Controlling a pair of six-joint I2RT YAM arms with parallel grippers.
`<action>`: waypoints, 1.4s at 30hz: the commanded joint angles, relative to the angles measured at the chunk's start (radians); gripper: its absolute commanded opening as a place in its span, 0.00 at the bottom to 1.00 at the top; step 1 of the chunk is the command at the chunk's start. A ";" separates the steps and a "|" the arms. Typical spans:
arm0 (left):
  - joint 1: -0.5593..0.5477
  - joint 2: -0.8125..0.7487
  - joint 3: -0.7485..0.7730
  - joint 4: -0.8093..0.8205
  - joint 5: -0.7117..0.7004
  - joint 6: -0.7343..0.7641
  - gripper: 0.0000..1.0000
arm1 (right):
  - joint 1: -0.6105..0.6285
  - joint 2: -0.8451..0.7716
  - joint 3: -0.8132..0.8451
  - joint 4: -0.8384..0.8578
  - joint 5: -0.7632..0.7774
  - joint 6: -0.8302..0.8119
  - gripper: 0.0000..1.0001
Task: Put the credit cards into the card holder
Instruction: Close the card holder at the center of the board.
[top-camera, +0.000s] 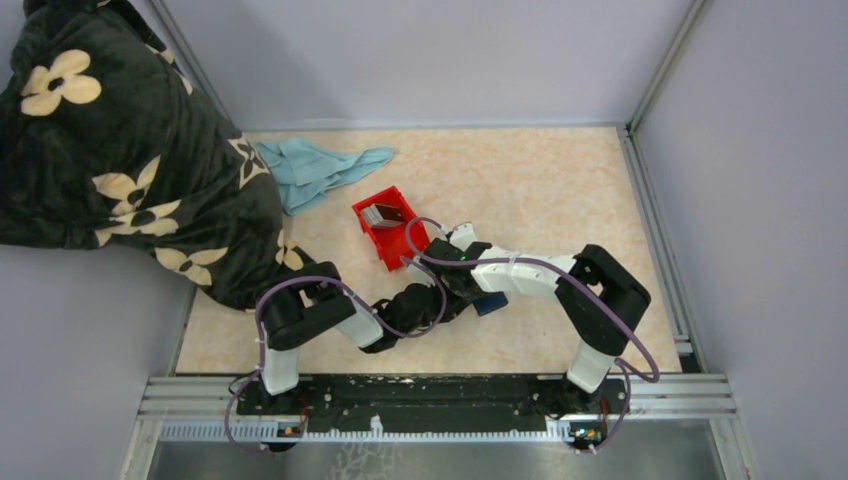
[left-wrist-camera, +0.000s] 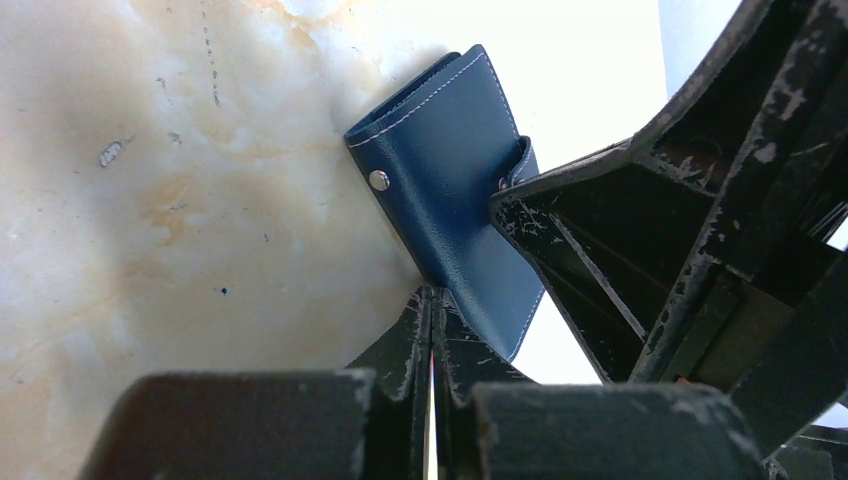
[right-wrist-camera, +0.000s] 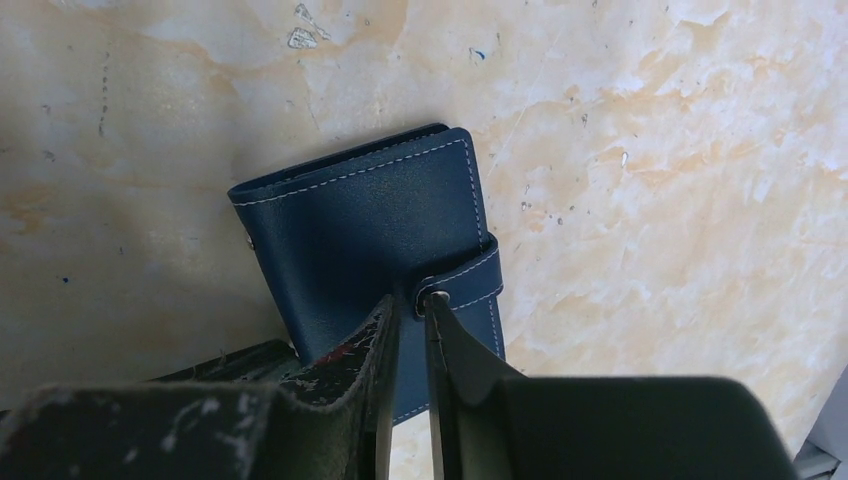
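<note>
card holder (right-wrist-camera: 370, 230): seen folded on desk (top-camera: 560, 190) | left claw (left-wrist-camera: 432, 300): pressed together at its edge | right claw (right-wrist-camera: 408, 305): slightly parted at snap tab (right-wrist-camera: 465, 280)

Left black-and-white jointed arm (top-camera: 305, 318): elbow bent close to base, forearm lying low, reaching right and forward.
Left black two-finger gripper (left-wrist-camera: 432, 305): scuffed fingers pressed flat together, no gap between them.
Right black-and-white jointed arm (top-camera: 600, 290): elbow raised high, white forearm stretched left toward centre.
Right black two-finger gripper (right-wrist-camera: 410, 300): angled downward, fingers parted by a narrow slit.
Both grippers just beside each other.
</note>
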 joint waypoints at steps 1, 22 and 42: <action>0.002 0.041 -0.030 -0.087 0.018 0.008 0.02 | -0.003 0.011 0.043 0.021 0.034 0.007 0.17; 0.010 0.057 -0.027 -0.076 0.031 0.002 0.02 | -0.002 0.020 0.055 -0.006 0.127 -0.016 0.21; 0.016 0.057 -0.033 -0.073 0.041 -0.003 0.03 | -0.007 0.006 0.012 0.020 0.103 -0.021 0.18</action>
